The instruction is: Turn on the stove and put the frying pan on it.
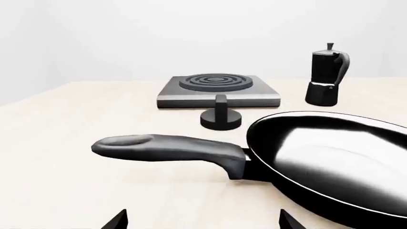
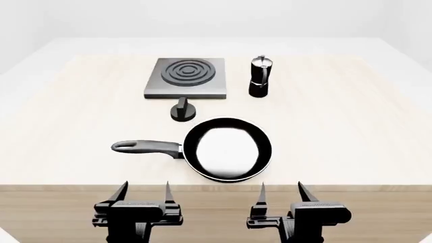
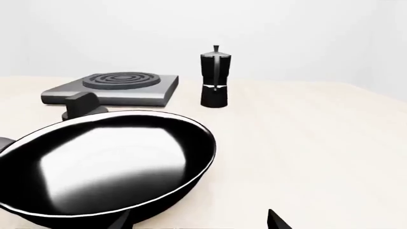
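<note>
Both claws hang at the counter's (image 2: 351,152) near edge, spread wide, holding nothing: left claw (image 2: 143,195), right claw (image 2: 281,195). Frying pan (image 2: 228,149) lies flat just ahead, between them. Its handle (image 2: 147,147) runs sideways toward the robot's left, long axis parallel to the edge, loop end nearest the left claw. Knob (image 2: 183,111) stands just beyond the pan, touching neither pan nor stove (image 2: 186,77). Moka pot (image 2: 260,76) beside stove. Likely the knob comes 1st.
</note>
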### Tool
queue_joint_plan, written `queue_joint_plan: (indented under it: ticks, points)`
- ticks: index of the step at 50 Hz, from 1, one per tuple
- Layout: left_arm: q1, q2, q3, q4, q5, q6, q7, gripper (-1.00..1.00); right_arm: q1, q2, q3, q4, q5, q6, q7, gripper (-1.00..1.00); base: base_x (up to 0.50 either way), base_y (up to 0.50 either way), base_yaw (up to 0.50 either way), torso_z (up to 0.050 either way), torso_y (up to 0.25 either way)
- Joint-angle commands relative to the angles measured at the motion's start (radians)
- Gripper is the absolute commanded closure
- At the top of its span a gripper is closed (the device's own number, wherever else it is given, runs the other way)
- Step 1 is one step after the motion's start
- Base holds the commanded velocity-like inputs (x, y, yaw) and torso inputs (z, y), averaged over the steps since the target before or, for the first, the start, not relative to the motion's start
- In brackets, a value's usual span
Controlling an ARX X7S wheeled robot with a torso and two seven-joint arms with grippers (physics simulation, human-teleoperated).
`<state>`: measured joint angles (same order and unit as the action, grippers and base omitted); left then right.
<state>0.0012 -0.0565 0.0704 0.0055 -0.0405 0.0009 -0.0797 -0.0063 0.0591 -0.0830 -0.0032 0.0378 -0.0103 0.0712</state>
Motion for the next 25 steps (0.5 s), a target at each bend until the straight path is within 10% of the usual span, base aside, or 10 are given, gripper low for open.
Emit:
queue_joint_plan:
  ticks: [1,10,25]
  points:
    - [0.006,-0.011,0.015,0.114,-0.009,-0.107,-0.053,-1.00,-0.010,0.023,-0.022,-0.122,0.018,0.122,0.028,-1.00,0.00,0.00,0.00,0.000,0.000]
    - [-0.267,-0.029,-0.012,0.612,-0.070,-0.797,-0.093,-1.00,0.271,0.081,0.018,-0.702,0.132,0.931,0.060,-1.00,0.00,0.00,0.00,0.000,0.000]
    - [-0.352,-0.062,-0.012,0.612,-0.081,-0.857,-0.103,-1.00,0.370,0.107,0.034,-0.685,0.119,0.955,0.087,-1.00,0.00,0.00,0.00,0.000,0.000]
